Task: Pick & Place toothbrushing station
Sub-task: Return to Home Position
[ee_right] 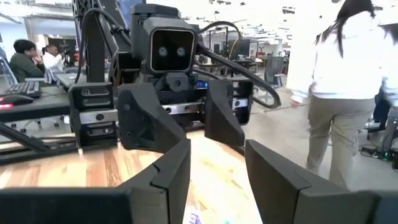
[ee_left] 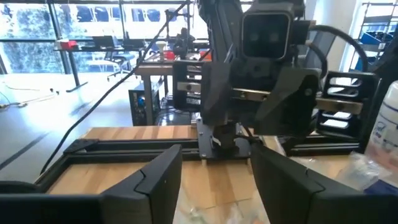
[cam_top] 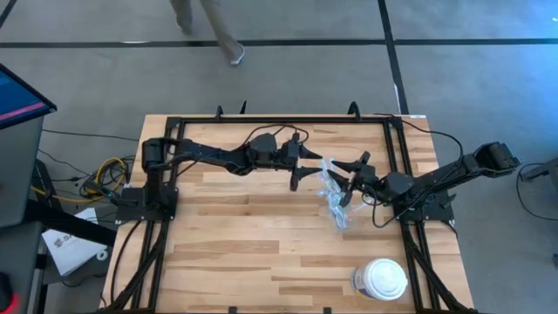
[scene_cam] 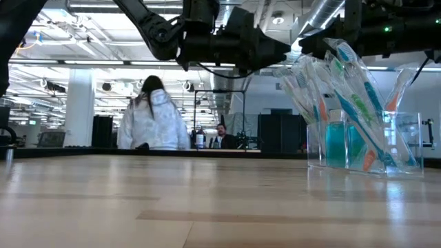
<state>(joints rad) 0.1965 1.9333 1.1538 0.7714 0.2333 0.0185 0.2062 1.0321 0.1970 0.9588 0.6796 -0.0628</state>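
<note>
- Left claw [cam_top: 307, 163]: centre of the high view, a little above middle. Fingers spread, nothing between them.
- Right claw [cam_top: 351, 179]: just right of it, facing it. Also spread and empty.
- Clear organizer [scene_cam: 365, 141]: stands on the table [cam_top: 235, 235] below and between the two claws, at the right in the low view. Toothbrushes [scene_cam: 344, 62] fan upward out of it, white, blue and green, with a teal tube [scene_cam: 334, 141] inside.
- White lidded container [cam_top: 384, 279]: lower right of the high view, well apart.
- Step, as I judge it: loading looks finished, and I am pulling both arms back to home.
- Next move calls for lifting first, because the brush heads reach up near my claws. Then I draw each arm toward its own base without clipping the other.
</note>
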